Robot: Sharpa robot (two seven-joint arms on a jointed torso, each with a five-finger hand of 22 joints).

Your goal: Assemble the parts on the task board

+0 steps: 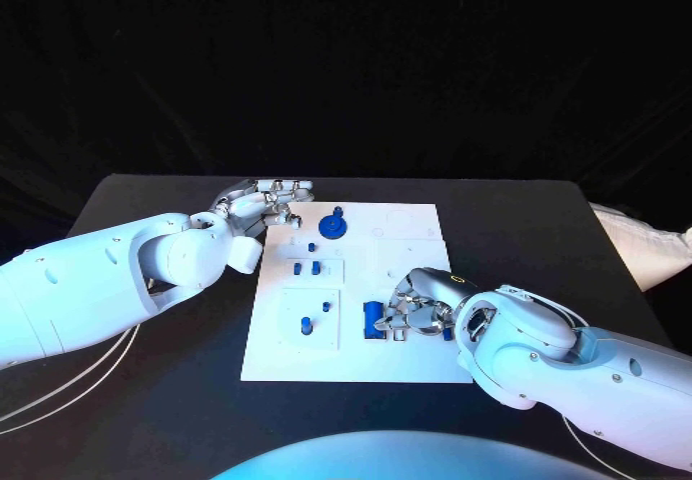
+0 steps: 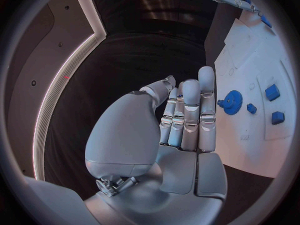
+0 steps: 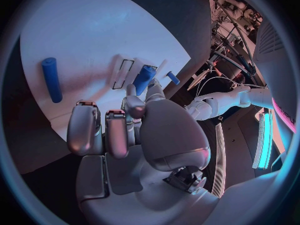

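The white task board point(image 1: 411, 225) lies in the middle of the table. A blue gear point(image 1: 335, 227) sits near its far left corner, and small blue pieces point(image 1: 300, 267) stand in the left-hand plates. My left hand point(image 1: 267, 205) hovers at that far left corner with straight fingers point(image 2: 190, 110) and holds nothing; the blue gear point(image 2: 232, 102) lies just beside them. My right hand point(image 1: 426, 308) is curled over the board's near right part. Its thumb point(image 3: 132, 99) hangs over a blue peg point(image 3: 144, 79) at a slot; the peg's near end is hidden. A blue cylinder point(image 3: 51, 79) lies loose on the board.
Black table point(image 1: 159, 200) surrounds the board on all sides. A white cloth-like object point(image 1: 642, 245) lies off the table's right edge. Another small blue piece point(image 1: 306, 324) stands in the near left plate. Cables hang below my left arm.
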